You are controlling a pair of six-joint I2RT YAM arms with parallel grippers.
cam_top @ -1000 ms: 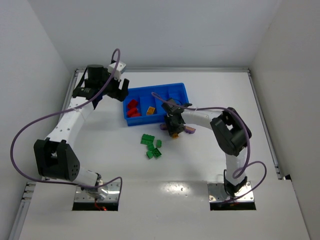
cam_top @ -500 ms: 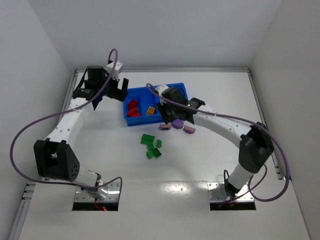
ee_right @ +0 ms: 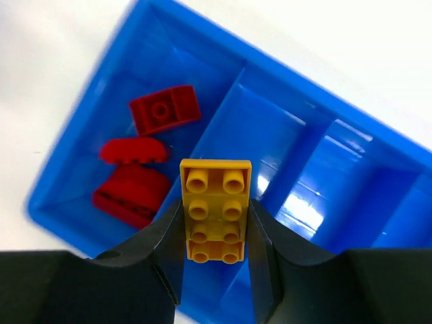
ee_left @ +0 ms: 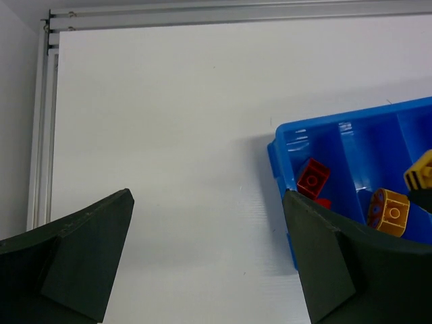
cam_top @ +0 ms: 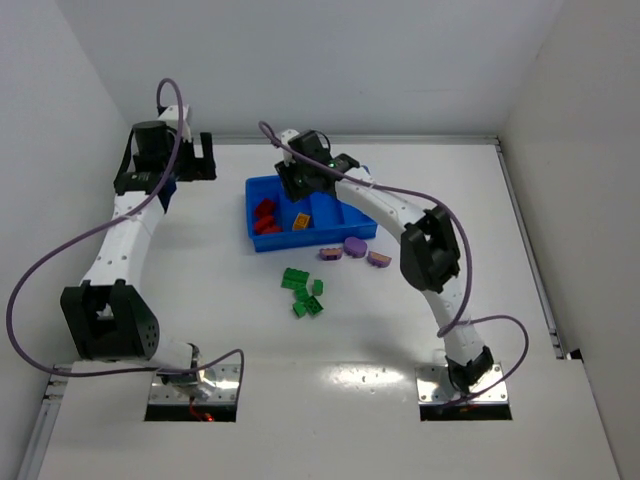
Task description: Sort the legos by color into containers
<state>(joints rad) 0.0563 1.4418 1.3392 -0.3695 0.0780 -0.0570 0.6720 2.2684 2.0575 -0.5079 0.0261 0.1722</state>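
Note:
The blue tray (cam_top: 352,212) lies at the table's middle back. Its leftmost compartment holds red legos (cam_top: 265,217); the second holds a yellow lego (cam_top: 300,221). My right gripper (cam_top: 300,184) hovers over the tray's back left. In the right wrist view it (ee_right: 216,226) is shut on a yellow eight-stud brick (ee_right: 216,192) above the divider between the red compartment and the second one (ee_right: 283,118). My left gripper (cam_top: 190,168) is open and empty left of the tray; its fingers (ee_left: 88,256) frame bare table. Green legos (cam_top: 303,292) and three purple legos (cam_top: 354,246) lie on the table in front of the tray.
A metal rail (ee_left: 202,15) runs along the table's far edge and another along its left edge (ee_left: 42,135). White walls close in the table at the back and sides. The left wrist view shows the tray's left end (ee_left: 280,169) with a red brick (ee_left: 313,178) and yellow bricks (ee_left: 391,210).
My right gripper has carried the yellow brick from beside the purple legos to above the tray's back left. My left gripper has swung left, away from the tray.

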